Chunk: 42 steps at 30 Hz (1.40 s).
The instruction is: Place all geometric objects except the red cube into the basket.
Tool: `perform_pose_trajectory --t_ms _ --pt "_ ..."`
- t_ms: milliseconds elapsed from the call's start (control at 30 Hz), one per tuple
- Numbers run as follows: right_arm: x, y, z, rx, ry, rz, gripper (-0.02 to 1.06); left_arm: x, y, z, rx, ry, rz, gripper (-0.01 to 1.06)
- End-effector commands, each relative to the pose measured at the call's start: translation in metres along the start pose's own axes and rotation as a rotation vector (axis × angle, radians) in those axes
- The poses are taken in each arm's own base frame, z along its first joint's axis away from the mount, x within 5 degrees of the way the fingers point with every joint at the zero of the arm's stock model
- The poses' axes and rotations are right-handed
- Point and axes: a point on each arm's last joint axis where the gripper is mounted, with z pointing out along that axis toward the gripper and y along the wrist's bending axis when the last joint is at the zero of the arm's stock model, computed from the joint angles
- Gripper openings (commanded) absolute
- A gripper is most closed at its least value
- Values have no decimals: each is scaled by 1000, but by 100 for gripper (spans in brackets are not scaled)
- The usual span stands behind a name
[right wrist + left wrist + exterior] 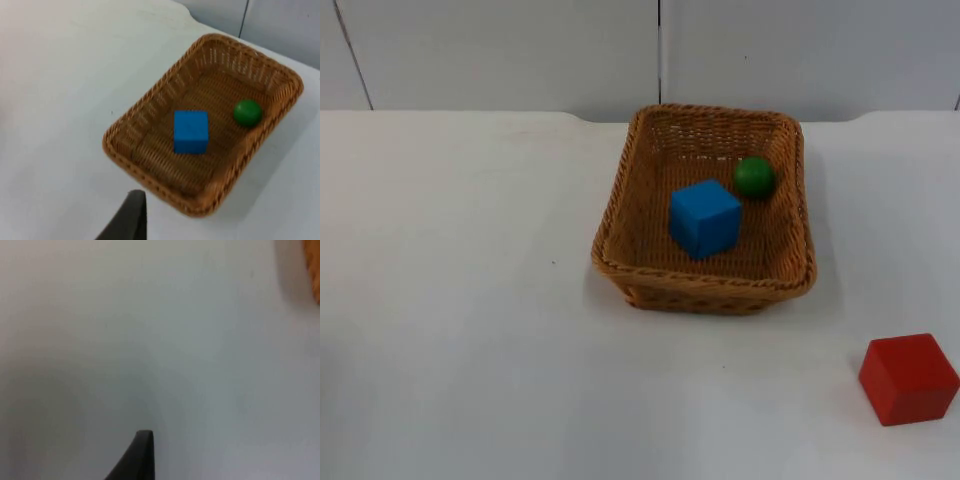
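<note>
A brown wicker basket (705,283) stands at the middle of the table, a little to the right. Inside it lie a blue cube (704,217) and, behind it toward the far right corner, a green ball (754,176). A red cube (908,378) sits alone on the table near the front right. My right gripper (131,220) hovers high in front of the basket (150,97), looking down on the blue cube (190,131) and green ball (247,112). My left gripper (142,460) hangs over bare table, with a sliver of basket (315,270) beside it.
The white table top (470,300) stretches wide to the left of the basket and ends at the grey partition wall (520,50) behind it.
</note>
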Motion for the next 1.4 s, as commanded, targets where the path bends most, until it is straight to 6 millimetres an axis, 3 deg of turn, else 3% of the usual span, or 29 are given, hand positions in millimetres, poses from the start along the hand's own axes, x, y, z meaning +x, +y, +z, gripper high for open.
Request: perform_pose_trajectory --t_ms 0,67,233,267,567,700,800,1067,1367 --pt "15 0 -22 1 -51 -16 105 5 -3 -17 8 -80 -4 105" --pt "24 0 -32 1 -68 -15 105 7 -4 -25 13 -115 -4 105" --pt "62 -1 -80 0 -178 -12 105 26 -9 -63 11 -297 21 105" --pt "62 -1 -80 0 -178 -12 105 26 -9 -63 11 -297 21 105" --pt "121 -3 -155 4 -314 -9 105 66 -8 -101 -61 -439 34 105" --pt "140 -3 -175 5 -358 -7 105 81 -4 -104 -104 -486 0 105" --pt "156 -4 -189 5 -386 -5 105 96 -3 -95 -107 -484 -12 105" --pt "185 -4 -191 8 -365 -4 105 112 -3 -85 -105 -457 -15 105" --pt "214 -8 -160 55 -226 -18 105 118 -2 -77 -107 -387 -19 105"
